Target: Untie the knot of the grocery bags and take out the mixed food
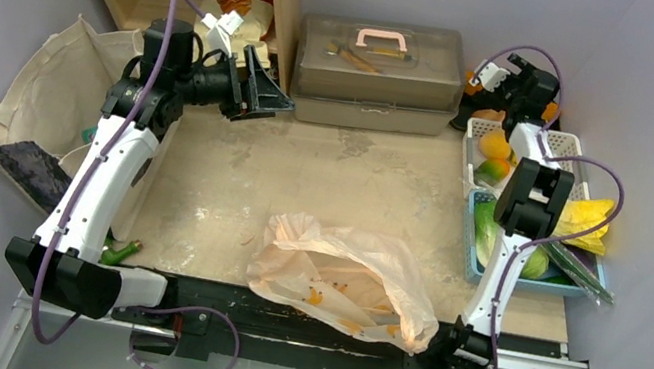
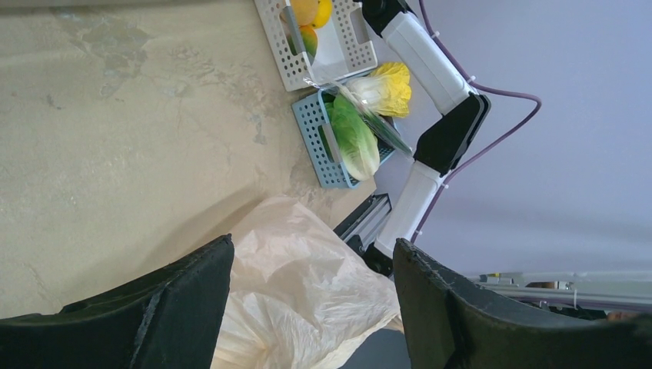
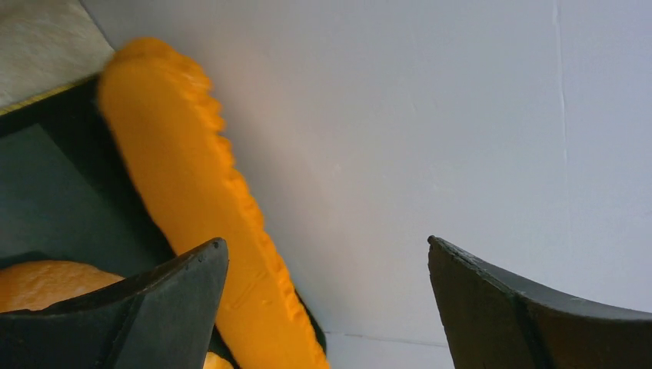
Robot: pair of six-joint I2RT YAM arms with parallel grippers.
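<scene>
Pale-orange grocery bag [image 1: 341, 284], just one, lies near two filled baskets [image 1: 470, 232].

The left arm [image 1: 106, 176] rises from its base at the near left and bends at the far left, wrist turned rightward; the left gripper [image 2: 311, 250] points right with its jaws apart and nothing between them. The right arm [image 1: 500, 276] stretches from the near right to the far right corner, where the right gripper [image 3: 327, 246] hangs with jaws spread wide, gripping nothing.
</scene>
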